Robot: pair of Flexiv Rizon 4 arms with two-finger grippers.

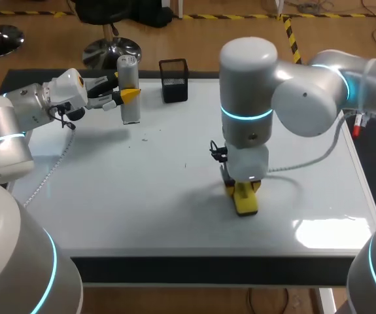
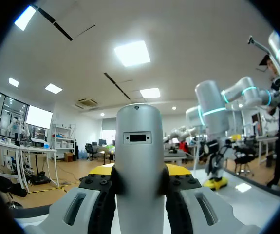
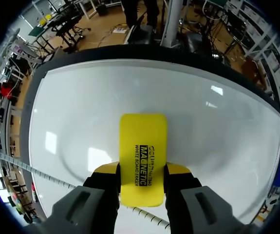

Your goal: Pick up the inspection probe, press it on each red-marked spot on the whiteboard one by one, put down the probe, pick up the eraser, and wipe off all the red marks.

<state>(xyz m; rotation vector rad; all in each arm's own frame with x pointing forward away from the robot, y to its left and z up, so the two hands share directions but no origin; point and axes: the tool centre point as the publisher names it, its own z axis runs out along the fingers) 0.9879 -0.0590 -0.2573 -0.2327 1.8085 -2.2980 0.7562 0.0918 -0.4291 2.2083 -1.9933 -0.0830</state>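
Observation:
The inspection probe (image 1: pixel 129 85), a silver cylinder, is held upright at the whiteboard's far left with its base well above the board. My left gripper (image 1: pixel 127 97) is shut on it from the side; in the left wrist view the probe (image 2: pixel 139 146) fills the gap between the fingers (image 2: pixel 97 187). My right gripper (image 1: pixel 243 188) points straight down near the middle of the whiteboard (image 1: pixel 142 190), shut on the yellow eraser (image 1: pixel 246 203), which lies flat against the board. In the right wrist view the eraser (image 3: pixel 143 156) is clamped between both fingers (image 3: pixel 105 178). I see no red marks on the whiteboard (image 3: pixel 76 107).
A black mesh pen holder (image 1: pixel 174 80) stands at the board's far edge, just right of the probe. A red marker (image 1: pixel 356 126) lies off the board's right edge. Two tiny dark specks (image 1: pixel 144 138) dot the board left of the middle.

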